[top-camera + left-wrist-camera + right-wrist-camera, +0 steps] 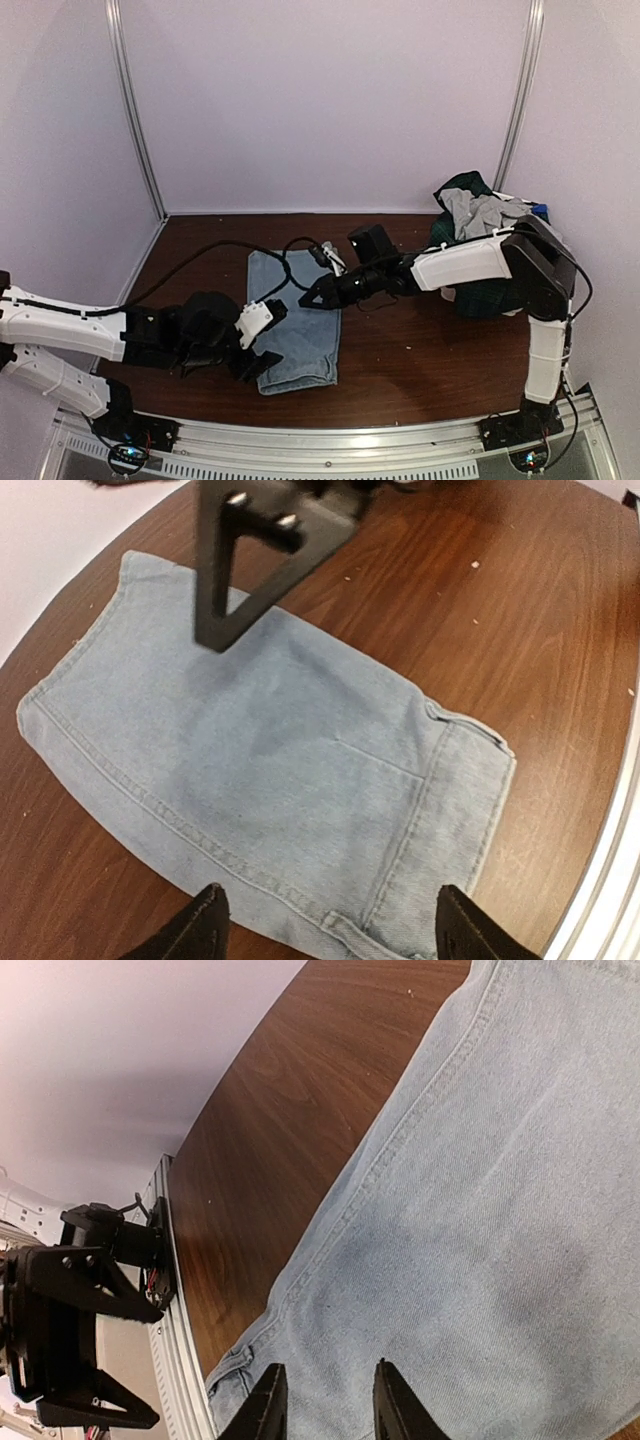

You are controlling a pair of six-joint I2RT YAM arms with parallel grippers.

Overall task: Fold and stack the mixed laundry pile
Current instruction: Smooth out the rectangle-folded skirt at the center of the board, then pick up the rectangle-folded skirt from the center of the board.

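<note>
Left claw (328, 905) gapes wide, right claw (325, 1385) barely parted, both empty above denim (310, 345).

The folded jeans (293, 320) are lying flat on the table (420, 350). The mixed laundry pile (478, 215) is sitting behind the jeans and well to their right. The left gripper (268, 338) is hanging over the jeans' left edge, toward their near end. The right gripper (310, 297) is hovering over the jeans' right edge, farther back. A cable (200, 255) is arching over the jeans' far end.
</note>
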